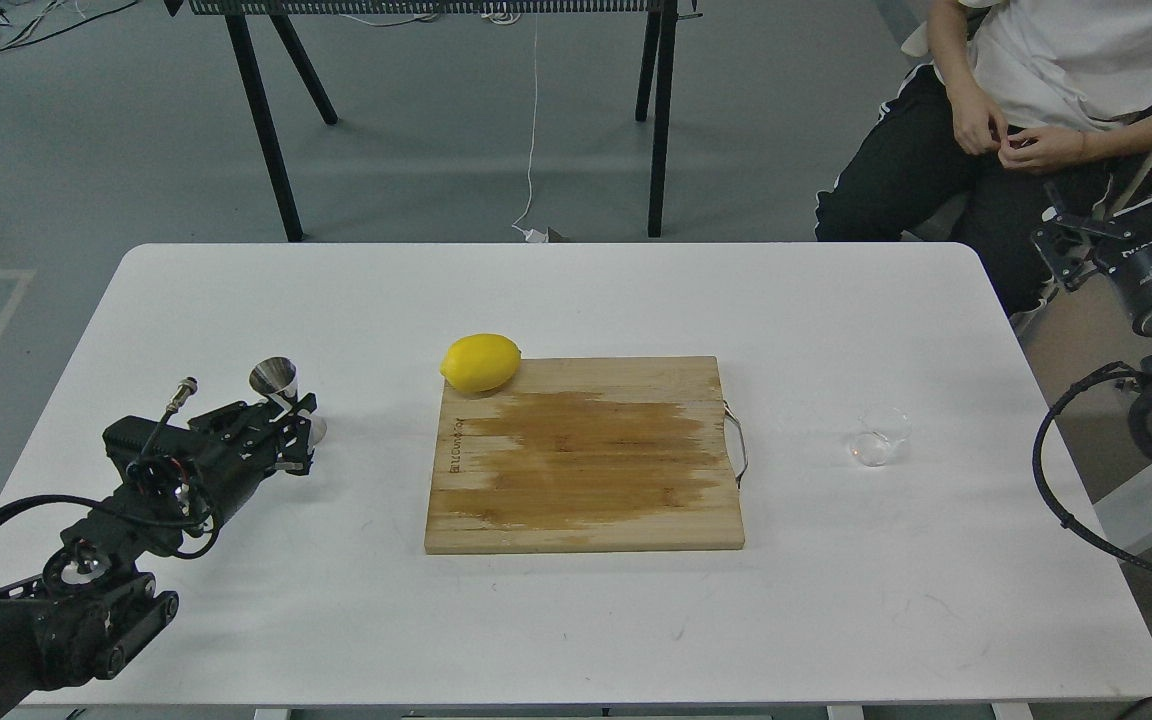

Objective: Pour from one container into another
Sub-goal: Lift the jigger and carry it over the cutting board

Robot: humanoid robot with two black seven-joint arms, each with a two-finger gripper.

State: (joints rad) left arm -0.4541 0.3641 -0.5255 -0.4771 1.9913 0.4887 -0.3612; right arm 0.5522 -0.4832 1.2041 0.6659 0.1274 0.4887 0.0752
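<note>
Left gripper (298,425): my fingers pinching the jigger (276,382) at its waist, left side of the table (576,300).
Right gripper (1151,215): off the table's right edge, fingers spread.
Glass cup (881,436): upright, right of the cutting board (584,455).
Lemon (481,362): board's far-left corner.

Jigger (274,377): polished, mirror-bright metal; cup (882,435): clear, smooth glass; cutting board (584,455): pale wood, centre stained darker; table (576,300): matt white; lemon (480,362): slightly glossy rind.
</note>
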